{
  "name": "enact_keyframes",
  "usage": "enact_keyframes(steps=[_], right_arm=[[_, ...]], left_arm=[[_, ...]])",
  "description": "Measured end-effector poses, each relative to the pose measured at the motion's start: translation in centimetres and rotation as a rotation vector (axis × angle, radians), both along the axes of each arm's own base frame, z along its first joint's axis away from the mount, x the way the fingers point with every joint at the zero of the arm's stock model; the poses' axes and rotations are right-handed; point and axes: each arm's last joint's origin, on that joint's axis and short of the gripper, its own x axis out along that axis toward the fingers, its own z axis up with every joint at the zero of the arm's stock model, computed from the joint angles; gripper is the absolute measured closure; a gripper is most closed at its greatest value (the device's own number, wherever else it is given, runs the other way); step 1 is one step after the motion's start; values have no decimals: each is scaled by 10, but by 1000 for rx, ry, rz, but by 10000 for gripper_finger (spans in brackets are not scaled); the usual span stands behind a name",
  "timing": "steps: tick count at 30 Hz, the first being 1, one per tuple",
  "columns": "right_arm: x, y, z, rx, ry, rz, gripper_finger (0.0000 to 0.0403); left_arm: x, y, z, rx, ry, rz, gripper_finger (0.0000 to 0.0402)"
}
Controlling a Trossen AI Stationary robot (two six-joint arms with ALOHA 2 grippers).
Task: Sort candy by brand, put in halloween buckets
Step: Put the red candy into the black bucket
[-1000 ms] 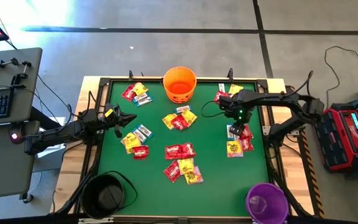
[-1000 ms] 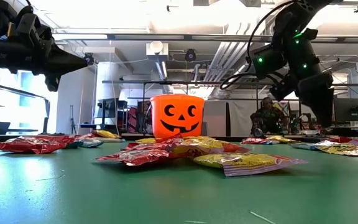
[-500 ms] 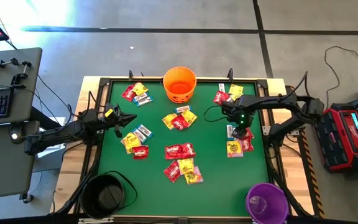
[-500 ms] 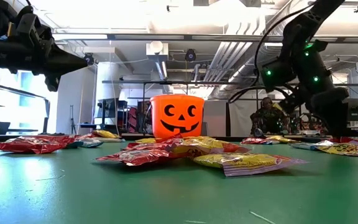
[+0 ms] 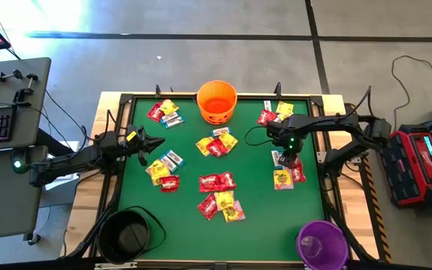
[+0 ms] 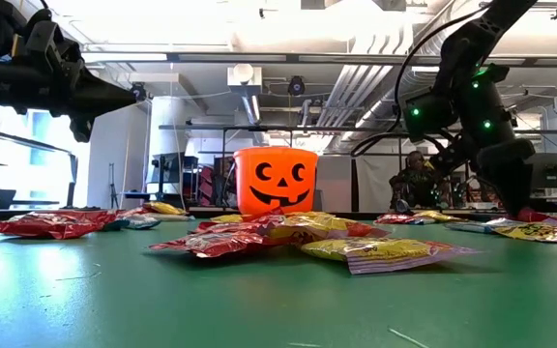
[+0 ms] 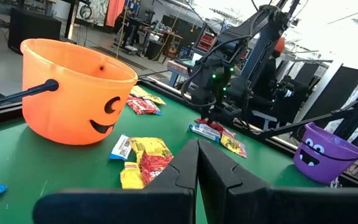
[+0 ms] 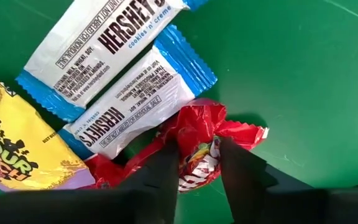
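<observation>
Red, yellow and white-with-blue candy packets lie in small heaps on the green table (image 5: pixel 253 202). The orange bucket (image 5: pixel 217 101) stands at the far edge, the black bucket (image 5: pixel 126 234) at the near left corner and the purple bucket (image 5: pixel 322 244) at the near right. My right gripper (image 8: pixel 197 149) points down into the right-hand heap (image 5: pixel 287 174) and is shut on a red packet (image 8: pixel 197 134). That packet lies beside two white-and-blue bars (image 8: pixel 135 106) and a yellow packet (image 8: pixel 11 146). My left gripper (image 7: pixel 197 155) waits shut, level above the table's left side (image 5: pixel 158 142). My right gripper pinches the red packet's crumpled middle (image 8: pixel 194 127) between its two fingers (image 8: pixel 166 165), coming from above and pointing steeply down. The wrapper bunches up between them. The packet lies on the table, one side tucked under a white-and-blue bar.
Other heaps lie at the table's centre (image 5: pixel 217 144), near centre (image 5: pixel 220 193), left (image 5: pixel 163 169) and far left (image 5: pixel 163 112). A low black frame (image 5: pixel 327 150) runs round the table. In the low view a person (image 6: pixel 414 184) sits in the room beyond.
My right gripper has sunk onto the right-hand heap and drifted slightly toward the table's right edge. The packets show no shift.
</observation>
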Motion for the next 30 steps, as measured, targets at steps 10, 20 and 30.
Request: enact_keyframes(steps=[10,20,30], right_arm=[[-5,3,2,50,51,-13,394],[-11,6,18,7,-18,-61,402],[-23,18,49,-57,-191,-172,403]], left_arm=[[0,0,0,0,0,0,401],[0,0,0,0,0,0,402],[0,0,0,0,0,0,401]])
